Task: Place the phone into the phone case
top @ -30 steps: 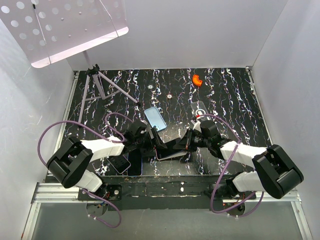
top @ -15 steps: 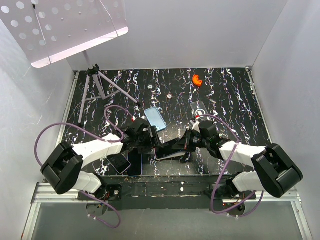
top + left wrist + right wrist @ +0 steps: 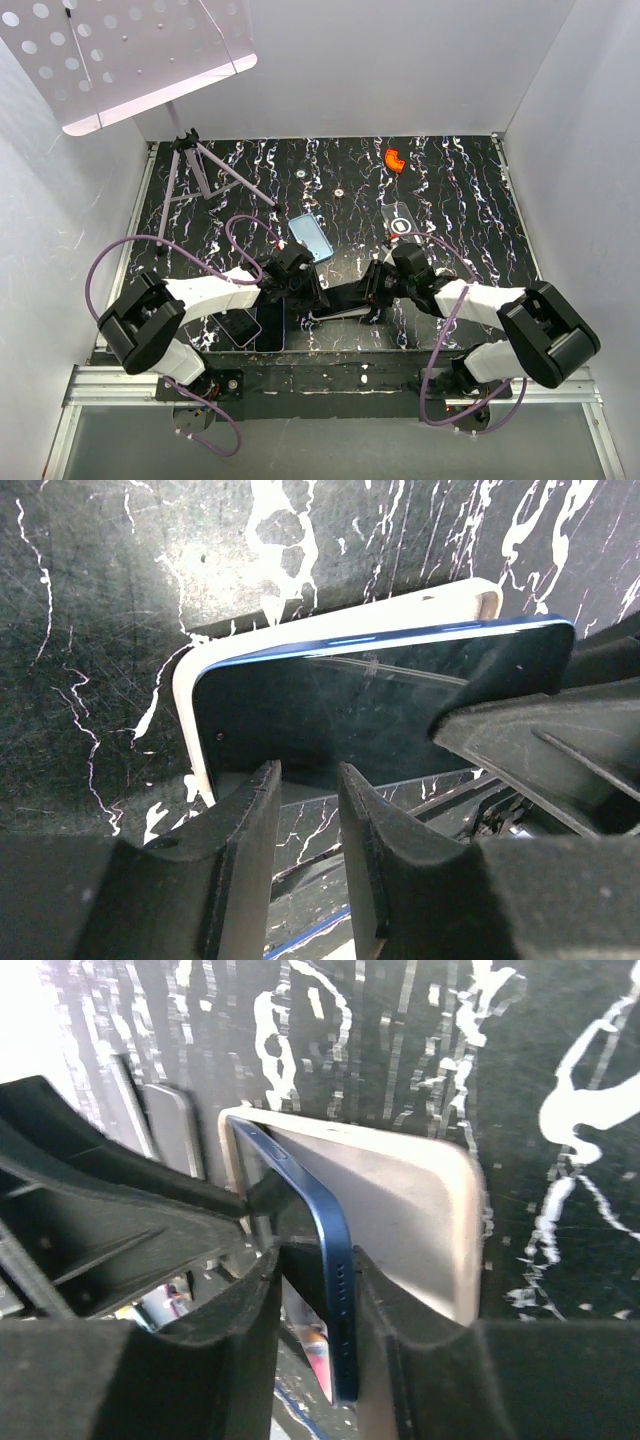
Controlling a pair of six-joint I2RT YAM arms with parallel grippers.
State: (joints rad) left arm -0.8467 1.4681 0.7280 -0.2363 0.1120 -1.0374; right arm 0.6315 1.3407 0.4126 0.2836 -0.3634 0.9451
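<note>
Marbled table (image 3: 470, 200), 6 o'clock | phone (image 3: 350, 700) tilting in case (image 3: 400, 605) | we are judging it stiff, slick, fragile; edges best | left gripper (image 3: 305, 790), right gripper (image 3: 315, 1280) straddling it, clamping unclear

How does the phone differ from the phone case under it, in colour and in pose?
The phone is dark with a blue rim; the phone case is pale cream. The phone case lies flat on the table; the phone is tilted, with one side raised out of it. Both are rounded rectangles of about the same outline.
</note>
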